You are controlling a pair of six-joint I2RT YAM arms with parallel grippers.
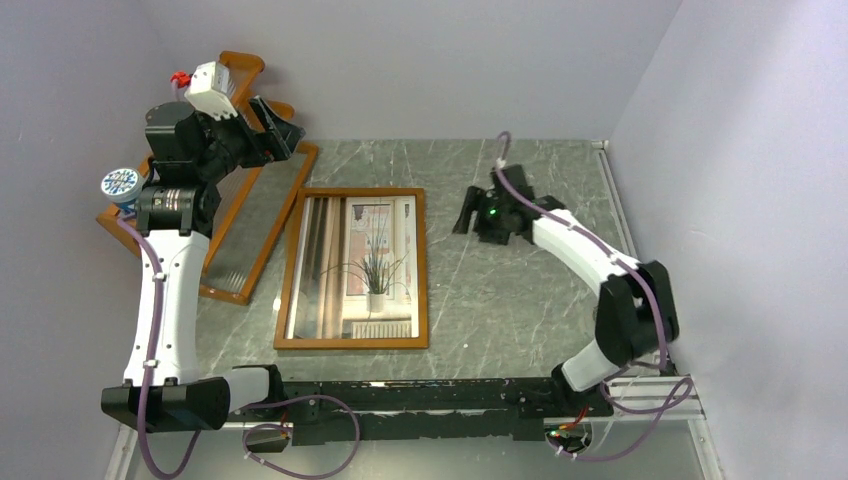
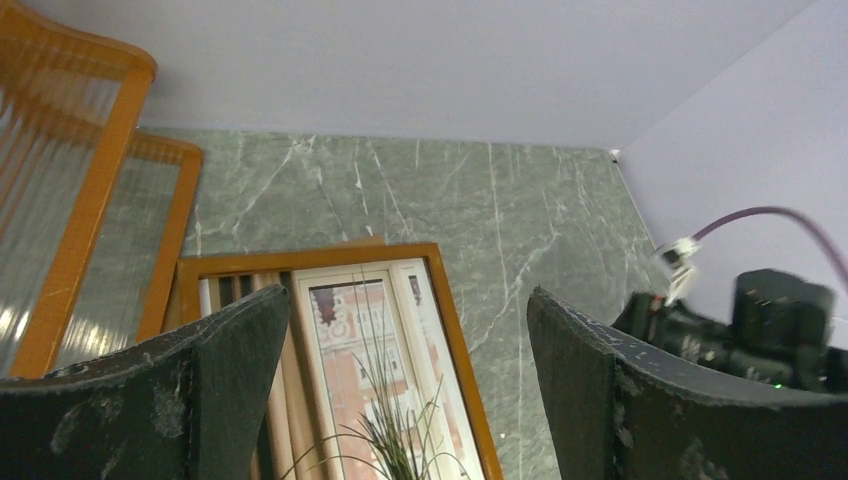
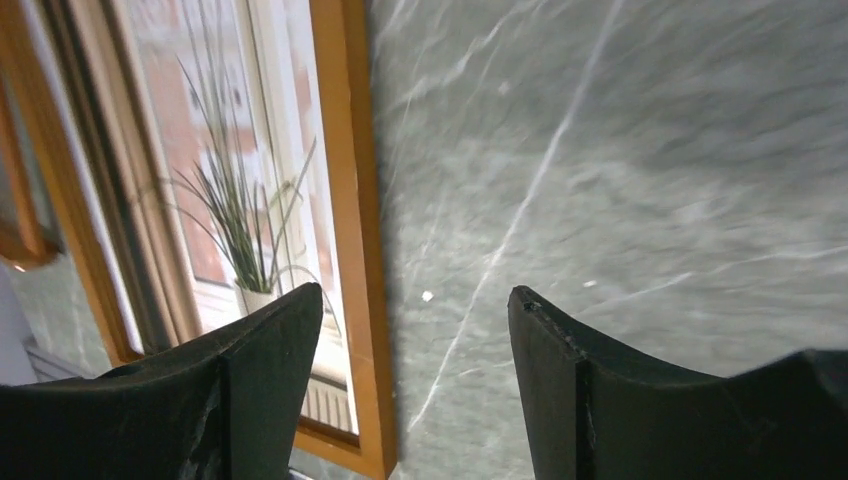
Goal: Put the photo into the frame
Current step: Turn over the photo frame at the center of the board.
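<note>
The photo (image 1: 360, 265) of a spiky potted plant lies flat inside the orange-brown frame (image 1: 423, 265) in the middle of the table. My right gripper (image 1: 465, 212) hovers low over bare table just right of the frame, open, with nothing between its fingers. In the right wrist view the frame's rail (image 3: 345, 150) and the photo (image 3: 220, 150) lie left of the right gripper (image 3: 415, 291). My left gripper (image 1: 283, 128) is raised at the back left, open and empty. In the left wrist view the left gripper (image 2: 408, 295) looks out across the table at the back wall, with the photo (image 2: 370, 370) and the frame (image 2: 455, 330) low between its fingers.
An orange wooden rack with ribbed glass panels (image 1: 255, 215) leans and lies at the left, close to the frame's left rail. A blue and white round object (image 1: 120, 183) sits by the left arm. Walls close the table at the back, left and right.
</note>
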